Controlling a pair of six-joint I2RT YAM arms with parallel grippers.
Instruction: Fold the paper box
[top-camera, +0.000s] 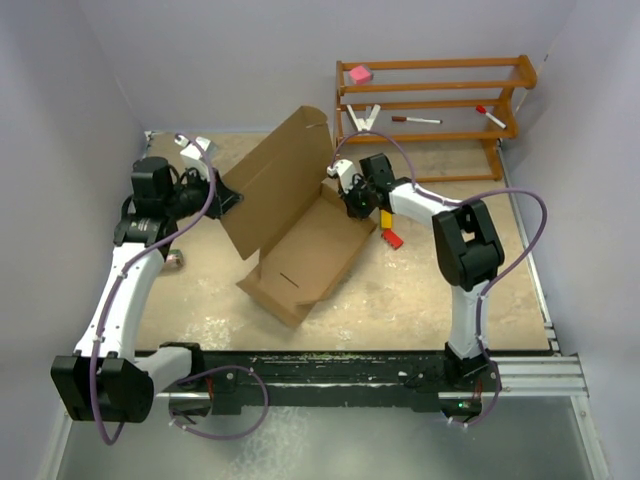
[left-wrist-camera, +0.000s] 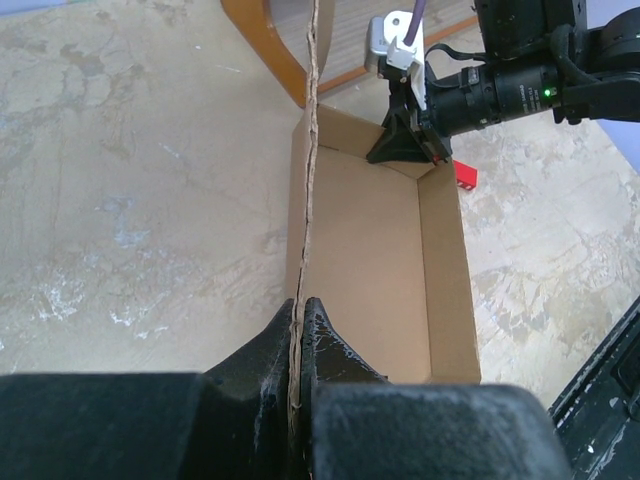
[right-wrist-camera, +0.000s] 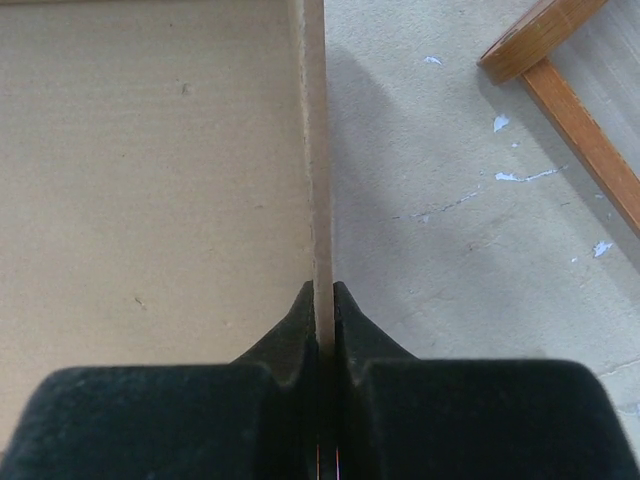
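While the box (top-camera: 310, 250) lies open on the tabletop (top-camera: 430, 290), its raised lid is clamped by the left hand (left-wrist-camera: 298, 305) (seen edge-on), its end wall by the right hand (right-wrist-camera: 320, 292).

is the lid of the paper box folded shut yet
No, the paper box has its lid raised, pinched by the left gripper.

Paper box (top-camera: 275, 175) lid partly hides left gripper (top-camera: 228, 198) tips from above. Small thing (top-camera: 175, 260) beside left arm (top-camera: 125, 285): too tiny to identify.

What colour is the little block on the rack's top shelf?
Pink. The block on the wooden rack shows best in the top external view.
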